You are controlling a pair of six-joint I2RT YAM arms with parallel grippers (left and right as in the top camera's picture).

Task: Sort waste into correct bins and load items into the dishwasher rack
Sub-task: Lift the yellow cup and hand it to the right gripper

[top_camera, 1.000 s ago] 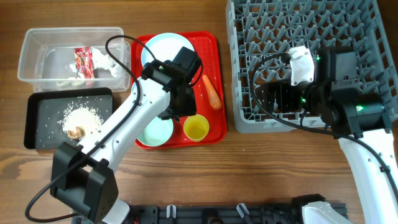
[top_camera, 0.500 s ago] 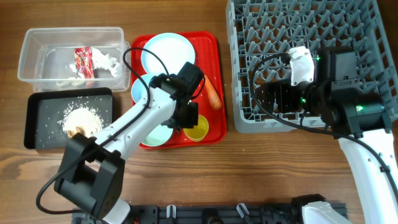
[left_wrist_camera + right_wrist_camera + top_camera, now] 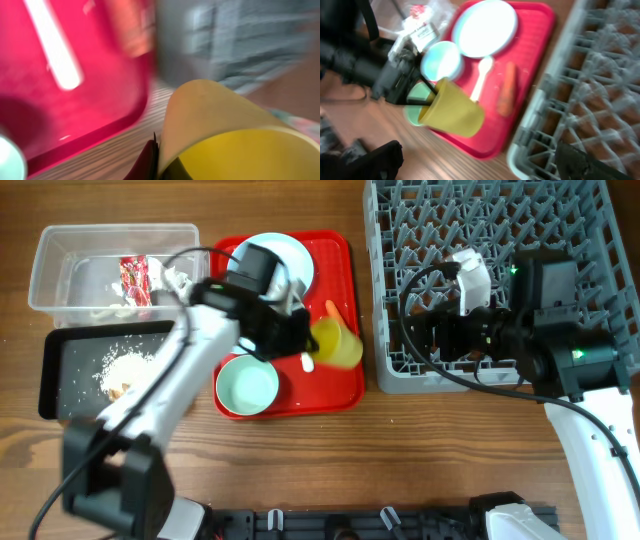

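My left gripper (image 3: 312, 340) is shut on the rim of the small yellow cup (image 3: 338, 343) and holds it tipped on its side above the right part of the red tray (image 3: 340, 395). The cup fills the lower right of the left wrist view (image 3: 225, 130). The pale blue plate (image 3: 272, 260), one pale blue bowl (image 3: 248, 386), the orange carrot (image 3: 331, 309) and the white spoon (image 3: 482, 75) lie on the red tray. A second bowl (image 3: 442, 60) shows in the right wrist view. My right gripper (image 3: 412, 335) is open and empty over the front left of the grey rack (image 3: 560, 220).
The clear tub (image 3: 60, 245) at the far left holds the crumpled napkin and red-printed wrapper (image 3: 135, 280). The black tray (image 3: 60, 355) in front of it holds a heap of rice (image 3: 130, 370). Bare wood runs along the front edge.
My left gripper has closed on the yellow cup, lifted it off the red tray and tipped it with its mouth toward the left. My right gripper has shifted slightly left.
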